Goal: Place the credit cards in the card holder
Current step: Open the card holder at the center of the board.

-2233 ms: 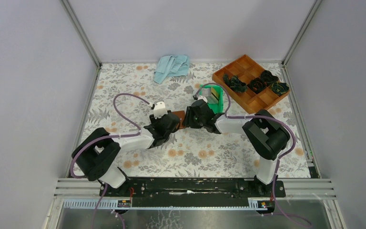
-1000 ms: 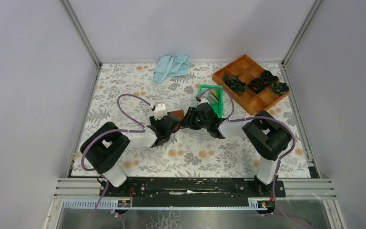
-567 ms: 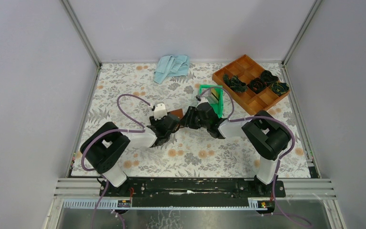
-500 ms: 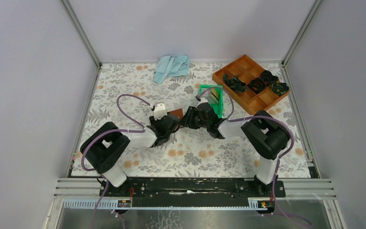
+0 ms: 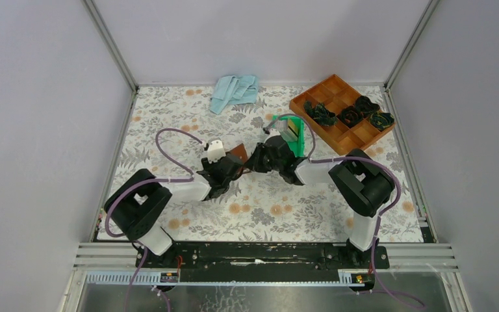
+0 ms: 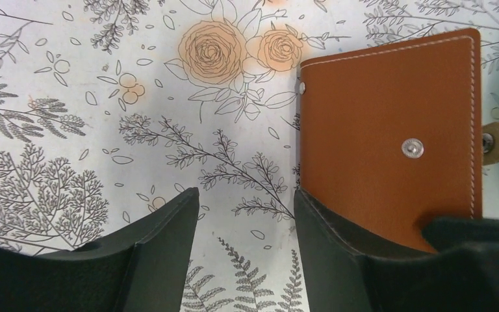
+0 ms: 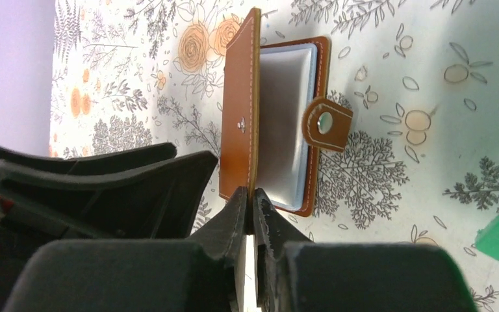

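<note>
One card holder point(image 7: 239, 130) cover stands upright, pinched by right gripper point(image 7: 252, 200).

The left fingers point(image 6: 351, 253) hide the card holder's point(image 6: 390, 123) near edge, and from above its slots cannot be made out

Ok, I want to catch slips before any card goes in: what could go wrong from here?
1. The right pincer pinches the wallet cover only by its thin edge, so the raised cover could slip free and flop shut.
2. The left pincer is open, with one finger over the wallet's corner. The wallet may not be pinned and could slide or lift off the table instead of opening wider.
</note>
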`<state>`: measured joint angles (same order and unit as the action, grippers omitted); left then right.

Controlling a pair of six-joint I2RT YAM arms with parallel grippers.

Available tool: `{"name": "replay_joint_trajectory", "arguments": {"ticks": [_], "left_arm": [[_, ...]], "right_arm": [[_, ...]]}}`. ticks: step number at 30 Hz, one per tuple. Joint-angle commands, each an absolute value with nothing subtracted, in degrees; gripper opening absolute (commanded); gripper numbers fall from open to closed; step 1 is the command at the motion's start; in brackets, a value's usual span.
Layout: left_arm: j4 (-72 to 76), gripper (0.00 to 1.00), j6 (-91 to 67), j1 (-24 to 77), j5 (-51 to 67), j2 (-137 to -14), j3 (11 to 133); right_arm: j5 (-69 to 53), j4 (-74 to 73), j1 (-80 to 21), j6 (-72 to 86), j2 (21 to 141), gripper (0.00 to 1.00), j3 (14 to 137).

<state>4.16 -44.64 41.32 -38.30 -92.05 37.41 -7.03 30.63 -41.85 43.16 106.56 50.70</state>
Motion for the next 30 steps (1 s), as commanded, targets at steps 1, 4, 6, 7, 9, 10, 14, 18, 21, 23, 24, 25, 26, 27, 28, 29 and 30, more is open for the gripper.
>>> {"name": "replay_joint_trajectory", "arguments": {"ticks": [1,4,6,7,9,10,14,18,21,23,24,25,26,27,28,29,30], "left_arm": [[0.4,0.64,-45.5,40.8,-38.6,-87.7,38.4],[-2.7,0.64,-45.3,40.6,-38.8,-86.0,40.6],[-4.8,0.64,-45.0,40.4,-39.4,-84.7,42.1],[-5.6,0.65,-44.9,40.3,-39.6,-83.7,42.6],[-7.1,0.65,-44.7,40.0,-40.3,-81.8,43.3],[-7.8,0.66,-44.7,39.7,-40.4,-80.5,43.8],[-9.6,0.66,-45.4,38.0,-40.4,-77.2,44.6],[-9.8,0.67,-46.7,36.0,-39.3,-73.8,44.2],[-10.6,0.67,-47.3,33.9,-37.6,-72.3,45.0],[-11.2,0.66,-47.7,32.5,-36.1,-71.6,45.9],[-11.4,0.66,-47.7,32.0,-35.5,-71.2,46.4],[-11.7,0.67,-47.6,31.5,-35.0,-70.9,46.8],[-12.1,0.67,-47.6,31.1,-34.2,-70.7,47.4],[-12.5,0.67,-47.6,30.2,-33.2,-70.7,47.8],[-12.7,0.66,-47.6,29.4,-31.4,-70.8,48.3],[-12.7,0.67,-47.6,28.4,-29.5,-70.9,48.5],[-12.7,0.67,-47.6,27.6,-27.6,-71.1,48.6]], "right_arm": [[-4.0,21.5,-42.5,34.1,105.1,0.08,57.1],[-0.9,15.5,-43.0,29.2,104.4,0.06,59.8],[1.1,12.4,-43.6,26.5,104.1,0.05,61.3],[2.0,11.1,-43.8,25.2,103.8,0.05,62.0],[4.2,8.6,-44.4,22.7,103.4,0.05,63.1],[5.6,7.3,-44.9,21.5,103.2,0.05,63.7],[11.2,2.9,-47.8,16.8,102.2,0.05,65.9],[16.8,0.7,-51.4,13.6,100.6,0.05,66.0],[21.8,0.1,-54.9,11.5,99.0,0.05,65.1],[25.1,-0.1,-57.1,10.5,98.3,0.05,64.7],[26.4,-0.4,-58.1,10.0,98.0,0.05,64.5],[28.4,-0.4,-59.0,9.6,97.7,0.05,64.3],[29.8,-0.6,-60.0,9.2,97.5,0.05,64.1],[31.0,-0.8,-60.9,8.8,97.3,0.05,64.0],[32.1,-0.9,-61.7,8.4,97.3,0.05,63.8],[33.2,-1.2,-62.6,7.9,97.4,0.05,63.6],[34.7,-1.3,-63.4,7.3,97.5,0.05,63.5]]}}
